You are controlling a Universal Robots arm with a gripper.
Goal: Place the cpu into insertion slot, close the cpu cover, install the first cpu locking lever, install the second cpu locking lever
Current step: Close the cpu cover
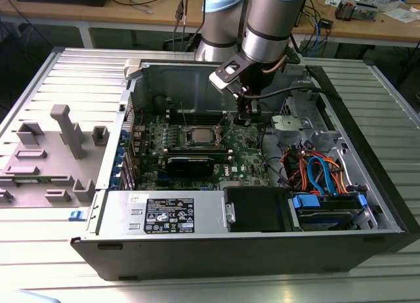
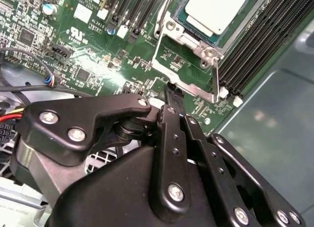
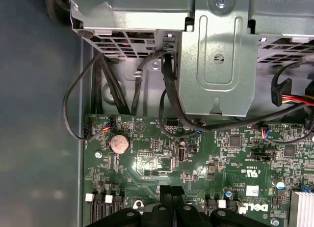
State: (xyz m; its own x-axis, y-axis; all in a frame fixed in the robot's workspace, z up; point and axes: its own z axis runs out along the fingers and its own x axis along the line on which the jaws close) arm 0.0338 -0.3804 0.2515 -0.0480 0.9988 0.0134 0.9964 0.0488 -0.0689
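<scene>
Gripper (image 2: 171, 92) fingers pressed together, empty, just beside insertion slot (image 2: 189, 38); cpu (image 2: 216, 10) seated in it, cpu cover (image 2: 184, 82) swung open. PC case (image 1: 216, 260) around slot lies on ribbed metal table (image 1: 39, 250); cluttered room behind.

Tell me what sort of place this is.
Probably a robotics lab or workshop: a robot arm reaches into an opened computer case lying on a slatted metal table, with cable-strewn wooden benches behind.
</scene>
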